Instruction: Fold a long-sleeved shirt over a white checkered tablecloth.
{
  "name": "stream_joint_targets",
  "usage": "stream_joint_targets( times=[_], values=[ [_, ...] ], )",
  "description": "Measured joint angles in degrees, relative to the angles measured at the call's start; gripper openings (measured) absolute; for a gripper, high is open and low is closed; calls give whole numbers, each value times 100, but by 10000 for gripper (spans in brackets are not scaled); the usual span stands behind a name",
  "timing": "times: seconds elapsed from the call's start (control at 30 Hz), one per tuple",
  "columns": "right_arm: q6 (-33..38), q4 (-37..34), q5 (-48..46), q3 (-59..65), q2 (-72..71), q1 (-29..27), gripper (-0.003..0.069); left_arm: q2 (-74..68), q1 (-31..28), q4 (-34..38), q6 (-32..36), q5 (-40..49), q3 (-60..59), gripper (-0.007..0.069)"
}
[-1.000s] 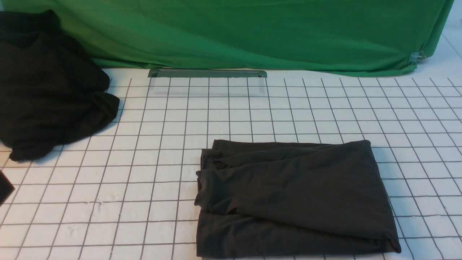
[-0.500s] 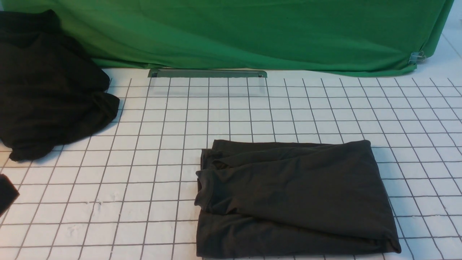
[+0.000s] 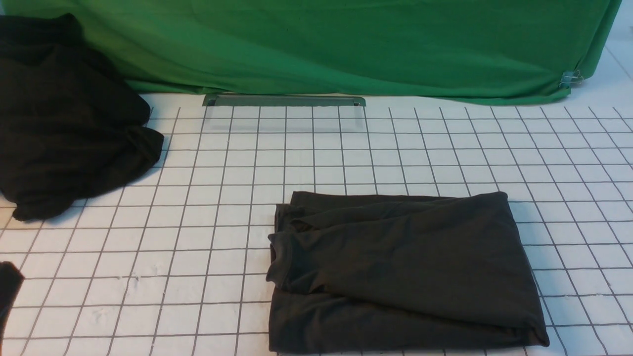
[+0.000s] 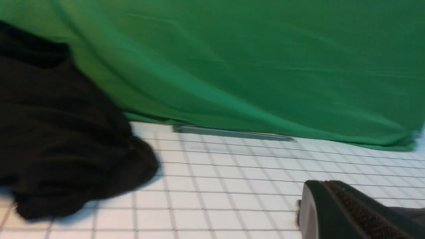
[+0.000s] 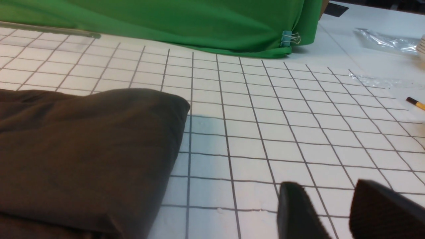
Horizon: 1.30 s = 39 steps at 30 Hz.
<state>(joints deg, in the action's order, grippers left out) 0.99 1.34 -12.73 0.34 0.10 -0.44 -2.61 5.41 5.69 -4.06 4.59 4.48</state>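
Sliding back toward me since a second ago, my left gripper (image 3: 7, 289) now shows only as a dark tip at the front view's eight o'clock edge, lower than it sat before; nothing else on the cloth has shifted. Its jaws are pressed together with nothing between them, and in the left wrist view one ribbed finger (image 4: 352, 212) hangs over bare squares.

My right gripper (image 5: 332, 212) is out of the front view. In its own wrist view the two dark fingers stand apart with a gap of bare grid between them, holding nothing, well above the table, some way right of the shirt.

Nearest me, at about five o'clock in the front view, the long-sleeved shirt (image 3: 403, 272) lies folded into a rough rectangle, flat on the white checkered tablecloth (image 3: 207, 237), layered edges stacked along its nine o'clock side.

Farther out, at ten o'clock, a black fabric heap (image 3: 69, 123) sits crumpled, well apart from the shirt.

Beyond that, at twelve o'clock, a grey flat bar (image 3: 284, 100) lies along the foot of the green cloth (image 3: 346, 44). A binder clip (image 3: 571, 77) pinches the green cloth's corner at two o'clock.
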Motion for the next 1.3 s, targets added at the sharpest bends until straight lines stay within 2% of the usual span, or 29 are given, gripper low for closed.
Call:
stream_joint_targets(
  times=[0.13, 0.23, 0.6, 1.3],
  values=[
    [6, 0, 0, 0, 0, 0, 241, 242, -737, -209, 5, 105, -423, 3],
    [6, 0, 0, 0, 0, 0, 241, 242, -935, -241, 12, 141, -471, 3],
    [12, 0, 0, 0, 0, 0, 241, 243, -822, -311, 45, 802, -485, 3],
    [7, 0, 0, 0, 0, 0, 241, 243, -797, -384, 129, 816, -485, 3]
  ],
)
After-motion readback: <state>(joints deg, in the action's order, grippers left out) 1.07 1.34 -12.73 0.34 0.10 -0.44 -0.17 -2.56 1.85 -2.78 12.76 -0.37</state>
